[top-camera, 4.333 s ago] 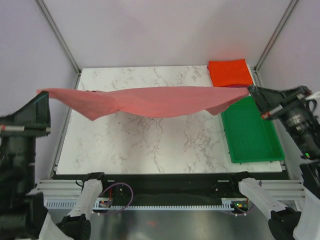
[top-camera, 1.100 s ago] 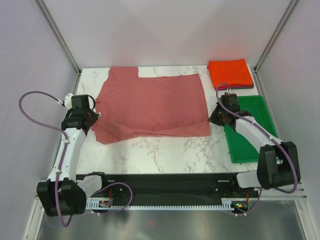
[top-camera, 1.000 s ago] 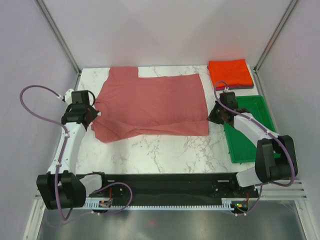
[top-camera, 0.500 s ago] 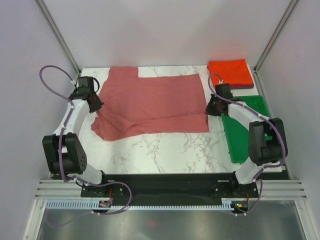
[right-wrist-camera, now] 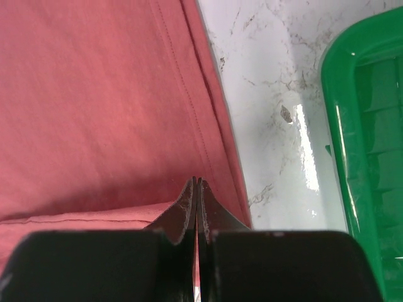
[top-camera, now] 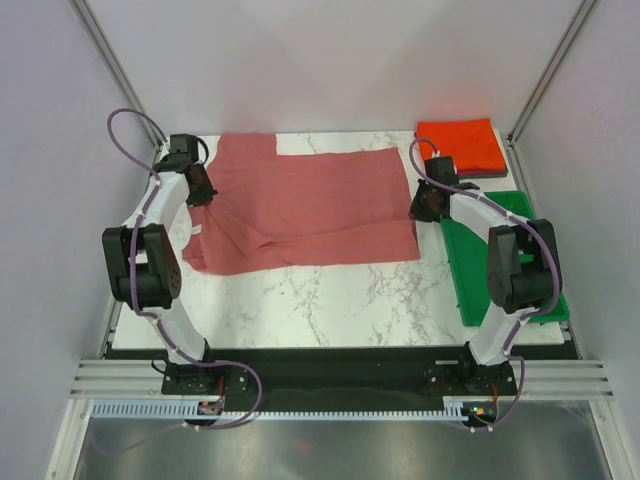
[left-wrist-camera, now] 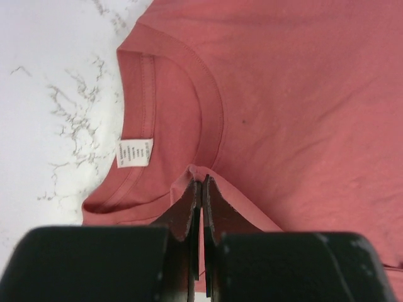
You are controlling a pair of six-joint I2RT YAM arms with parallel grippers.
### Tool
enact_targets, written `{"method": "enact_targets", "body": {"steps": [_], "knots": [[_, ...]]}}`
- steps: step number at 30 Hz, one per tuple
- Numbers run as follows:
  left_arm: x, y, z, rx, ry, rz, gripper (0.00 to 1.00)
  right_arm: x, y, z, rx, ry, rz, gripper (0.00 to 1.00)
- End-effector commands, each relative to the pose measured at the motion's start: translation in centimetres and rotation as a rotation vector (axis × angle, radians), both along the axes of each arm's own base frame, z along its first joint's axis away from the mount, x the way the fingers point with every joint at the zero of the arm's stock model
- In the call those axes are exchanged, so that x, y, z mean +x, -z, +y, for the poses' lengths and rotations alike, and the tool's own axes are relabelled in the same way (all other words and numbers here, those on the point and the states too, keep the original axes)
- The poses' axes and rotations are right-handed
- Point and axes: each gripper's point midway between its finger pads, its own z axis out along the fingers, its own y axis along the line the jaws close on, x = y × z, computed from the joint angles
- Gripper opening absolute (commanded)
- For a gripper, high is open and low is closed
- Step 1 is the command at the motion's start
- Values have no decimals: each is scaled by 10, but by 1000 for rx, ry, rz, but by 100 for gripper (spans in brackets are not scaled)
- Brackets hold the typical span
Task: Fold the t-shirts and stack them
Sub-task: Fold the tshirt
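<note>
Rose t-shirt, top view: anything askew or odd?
Yes. The rose t-shirt isn't flat: its near-left part is rumpled, with a diagonal crease and cloth bunched at that corner. The left gripper pinches a raised fold beside the collar; the right gripper pinches the right-hand edge.

A dusty rose-red cotton t-shirt (top-camera: 310, 205) lies spread flat across the far half of the bench (top-camera: 330, 295), neck to the left and hem to the right. One short sleeve (top-camera: 245, 150) reaches toward the far edge, and a strip along the near edge is doubled over with soft creases. Its ribbed collar (left-wrist-camera: 208, 113) shows a white label (left-wrist-camera: 135, 153) inside. The left gripper (left-wrist-camera: 201, 189) pinches a ridge of cloth by the collar, and the right gripper (right-wrist-camera: 196, 189) pinches the hem edge. A bright orange-red folded t-shirt (top-camera: 460, 147) sits as a neat square at the far right corner, well apart.
</note>
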Motion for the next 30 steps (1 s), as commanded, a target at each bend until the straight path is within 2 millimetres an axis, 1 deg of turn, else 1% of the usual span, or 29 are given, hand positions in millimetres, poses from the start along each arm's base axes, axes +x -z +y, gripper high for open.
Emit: {"method": "enact_targets", "body": {"steps": [1,2,3,4,5,6,7,8,9,10,11,13,18,21,22,23,25,26,29,30], "knots": [[26,-11,-2,25,77,-45,2,13,-4,-7,-52,5,-18,0],[29,-10,-6,21,94,-45,2,13,-4,-9,-57,8,-17,0],[35,-14,-8,23,100,-60,2,13,-3,-9,-68,9,-17,0],[38,-8,-11,22,119,-47,2,14,-4,-10,-70,8,-21,0],[42,-8,-14,16,132,-50,2,14,-3,-11,-73,11,-19,0],[49,-14,-16,17,142,-68,2,17,-6,-11,-74,9,-27,0],[53,-14,-21,17,159,-71,2,17,-6,-10,-74,7,-26,0],[56,-8,-23,14,168,-60,2,18,-5,-11,-76,8,-27,0],[61,-11,-24,17,174,-70,2,19,-6,-11,-79,11,-29,0],[63,-9,-26,23,186,-68,2,22,-7,-12,-83,16,-31,0],[65,-2,-28,23,189,-54,2,22,-6,-13,-87,17,-27,0],[67,-2,-27,28,193,-56,2,24,-7,-13,-91,18,-31,0],[71,8,-26,36,199,-35,2,27,-6,-15,-105,15,-32,0],[76,9,-26,36,203,-38,2,30,-6,-13,-106,7,-32,0],[77,12,-27,32,206,-34,2,33,-9,-13,-103,9,-44,0],[80,12,-28,25,210,-38,2,34,-6,-13,-106,7,-37,0],[82,16,-28,24,210,-32,2,38,-7,-14,-112,7,-42,0],[84,14,-44,26,241,-40,2,39,-5,-15,-116,8,-38,0],[89,15,-46,39,245,-42,2,41,-4,-15,-124,11,-37,0],[89,18,-46,51,242,-34,2,41,-3,-15,-125,11,-34,0]]}}
